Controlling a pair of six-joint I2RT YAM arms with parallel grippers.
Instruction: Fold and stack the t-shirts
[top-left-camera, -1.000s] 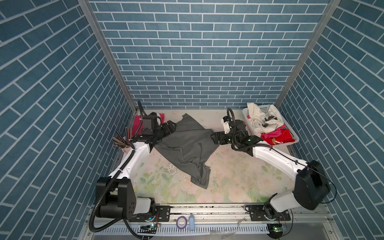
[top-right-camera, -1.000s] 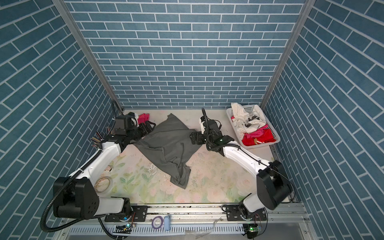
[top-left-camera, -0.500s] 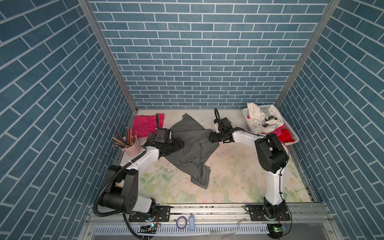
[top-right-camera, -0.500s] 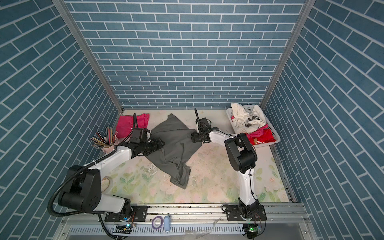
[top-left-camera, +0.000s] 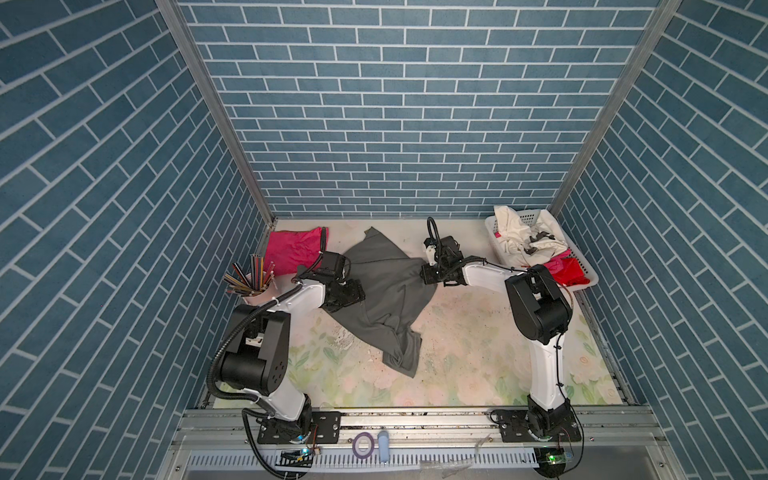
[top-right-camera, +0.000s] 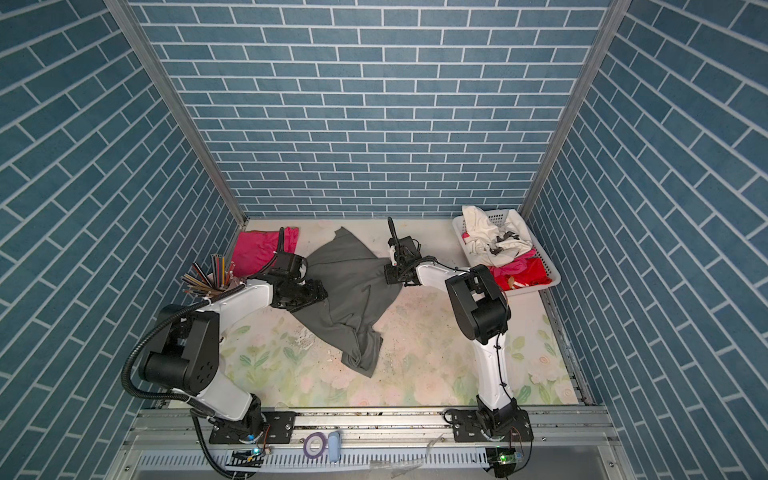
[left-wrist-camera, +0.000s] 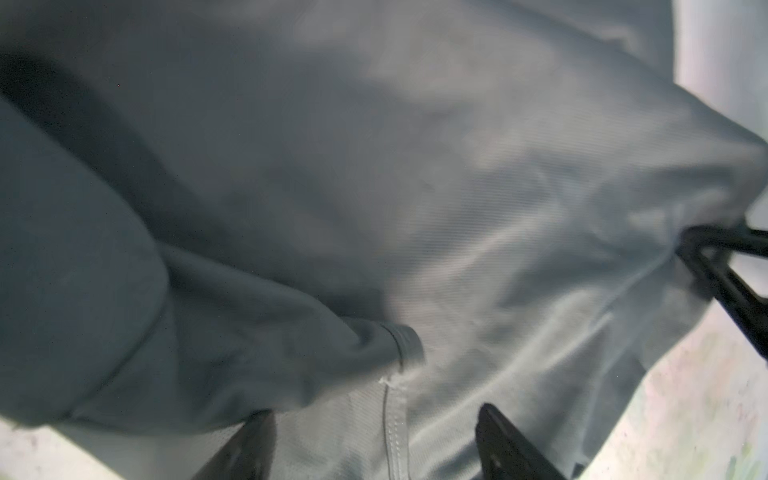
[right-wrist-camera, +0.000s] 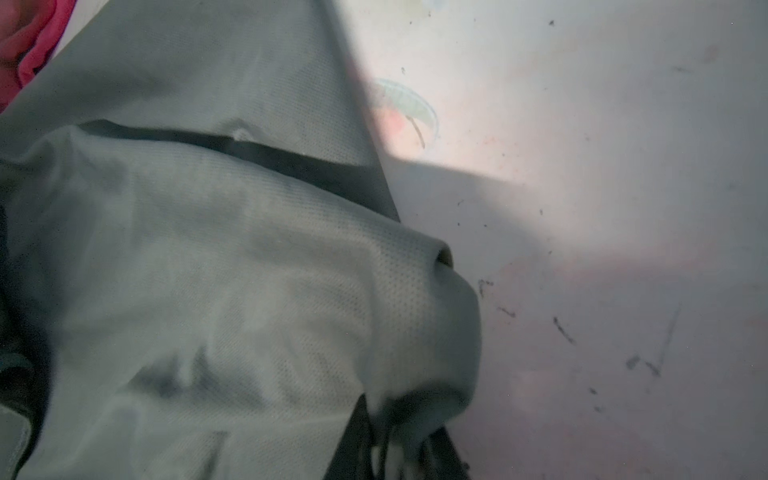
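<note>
A dark grey t-shirt (top-left-camera: 386, 286) (top-right-camera: 353, 286) lies crumpled in the middle of the table. A hot pink t-shirt (top-left-camera: 291, 249) (top-right-camera: 259, 249) lies flat in the back left corner. My left gripper (top-left-camera: 351, 293) (top-right-camera: 316, 293) (left-wrist-camera: 374, 415) rests on the grey shirt's left edge, its jaws open on either side of a stitched seam (left-wrist-camera: 395, 424). My right gripper (top-left-camera: 426, 276) (top-right-camera: 390, 276) (right-wrist-camera: 399, 436) is shut on a bunched fold at the shirt's right corner. The cloth lies slack from that corner.
A white basket (top-left-camera: 584, 266) (top-right-camera: 548, 270) with white and red cloth stands at the back right. A cup of pencils (top-left-camera: 253, 282) (top-right-camera: 208, 278) stands by the left wall. A tape roll (top-left-camera: 362, 442) lies on the front rail. The floral table mat (top-left-camera: 478, 353) shows at the front.
My right gripper has reached left to the grey shirt's right corner and shut on it. The left gripper has come forward off the pink shirt onto the grey shirt's left edge.
</note>
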